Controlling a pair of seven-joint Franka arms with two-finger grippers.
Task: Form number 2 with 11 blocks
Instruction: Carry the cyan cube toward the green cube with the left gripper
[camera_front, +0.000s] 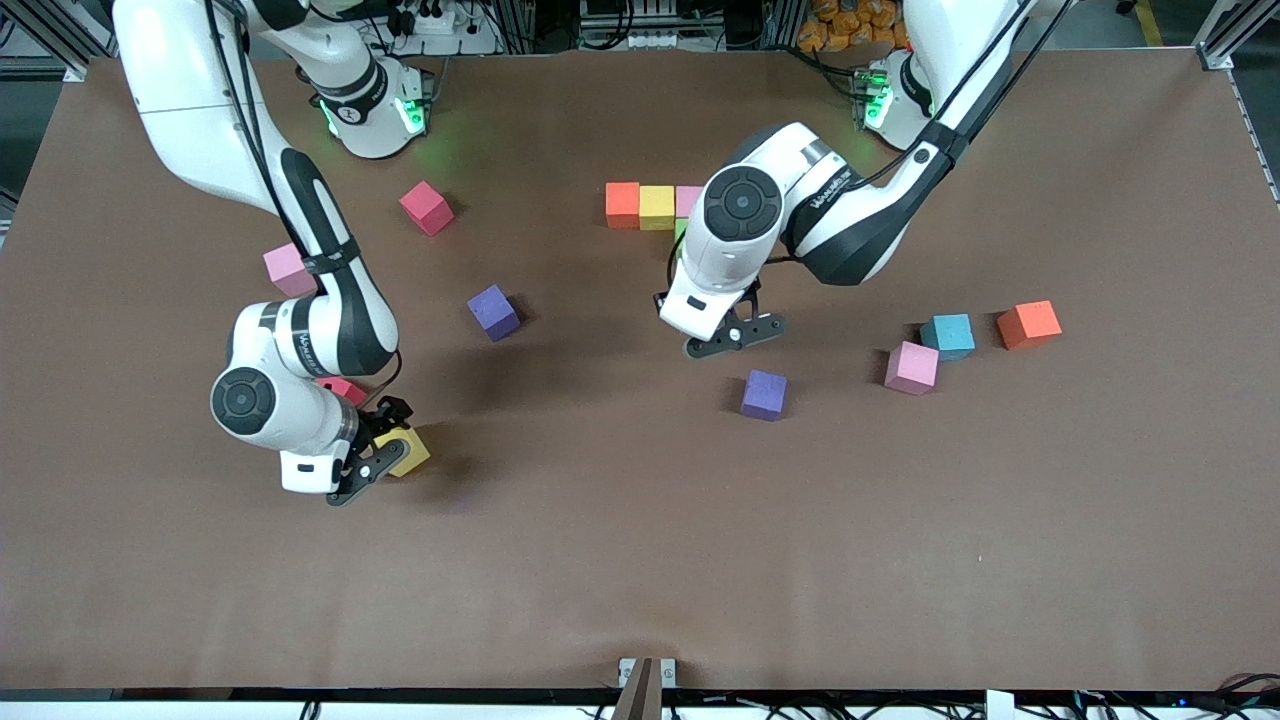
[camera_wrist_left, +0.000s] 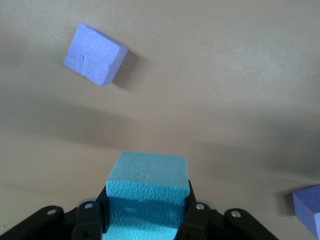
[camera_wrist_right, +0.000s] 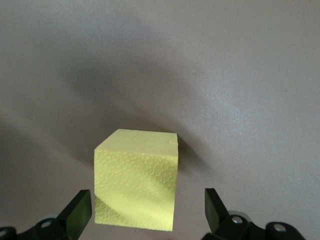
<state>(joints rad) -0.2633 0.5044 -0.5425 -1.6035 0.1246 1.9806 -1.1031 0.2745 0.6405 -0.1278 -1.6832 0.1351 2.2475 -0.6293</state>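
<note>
The 2 is barely begun: an orange block (camera_front: 622, 203), a yellow block (camera_front: 657, 207) and a pink block (camera_front: 687, 200) sit touching in a row near the arms' bases, with a sliver of green just under the pink, mostly hidden by the left arm. The left hand (camera_front: 735, 333) hangs over bare counter (camera_front: 640, 560) between two purple blocks (camera_front: 494, 311) (camera_front: 764, 394); its wrist view shows it pinching a light blue block (camera_wrist_left: 146, 195) between its fingers. I judge this the carrying step, and the next move calls for bringing that cube in squarely beside the built part without nudging the row. The right hand (camera_front: 372, 452) is down at a second yellow block (camera_front: 405, 451) toward the right arm's end, fingers (camera_wrist_right: 77, 214) spread on either side and apart from its faces, so it looks about to pinch; it needs to centre first. A red block (camera_front: 343, 388) lies just beside that wrist. Loose pink (camera_front: 911, 367), blue (camera_front: 948, 335) and orange (camera_front: 1029, 324) blocks wait toward the left arm's end; another red (camera_front: 427, 207) and pink (camera_front: 289, 269) lie nearer the right arm.
</note>
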